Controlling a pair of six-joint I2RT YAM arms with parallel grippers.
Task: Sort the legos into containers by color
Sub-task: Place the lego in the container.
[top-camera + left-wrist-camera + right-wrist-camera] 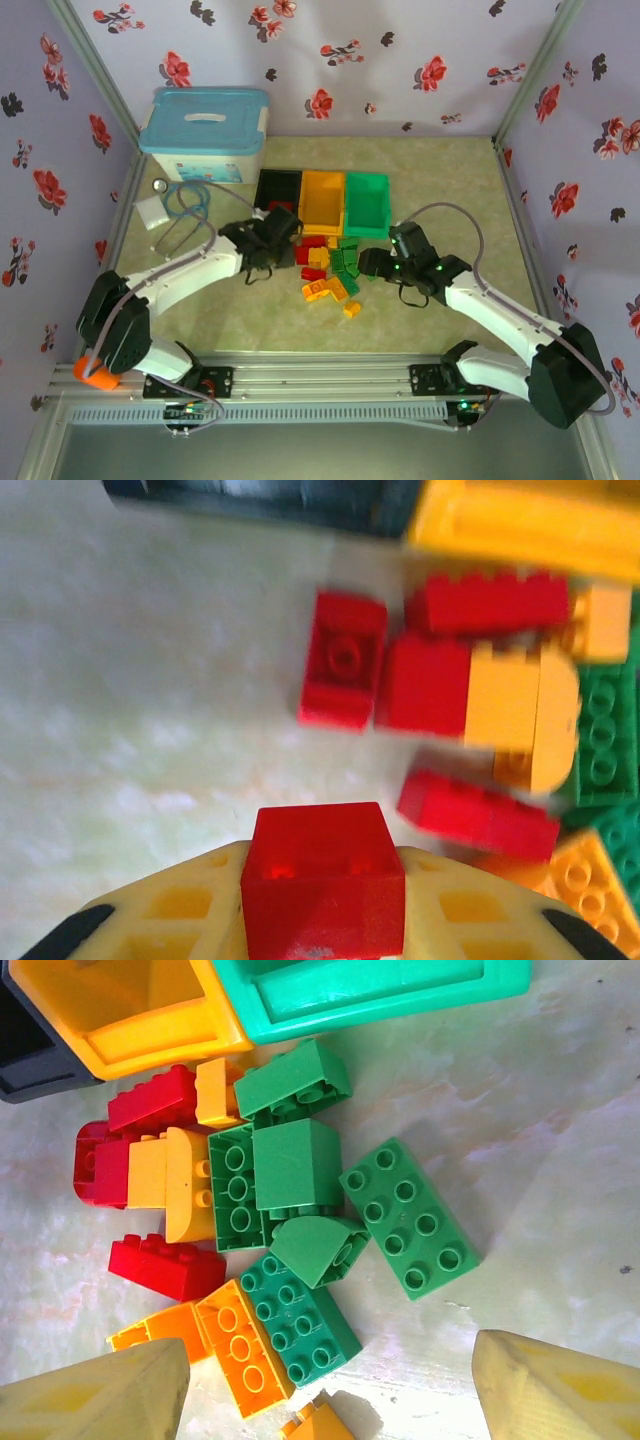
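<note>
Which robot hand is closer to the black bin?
The left. The left gripper, shut on a red brick, sits just in front of the black bin. The right gripper, open, is farther off, above the green bricks.

Red, yellow, green legos (348, 262) piled beside black bin (275, 188), yellow bin (322, 200), green bin (367, 205), red brick (322, 880) gripped

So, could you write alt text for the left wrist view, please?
The left gripper is shut on a small red plastic brick. Beyond, on the pale table, lie loose red, orange-yellow and green bricks, by a black plastic bin and an orange-yellow bin.
</note>
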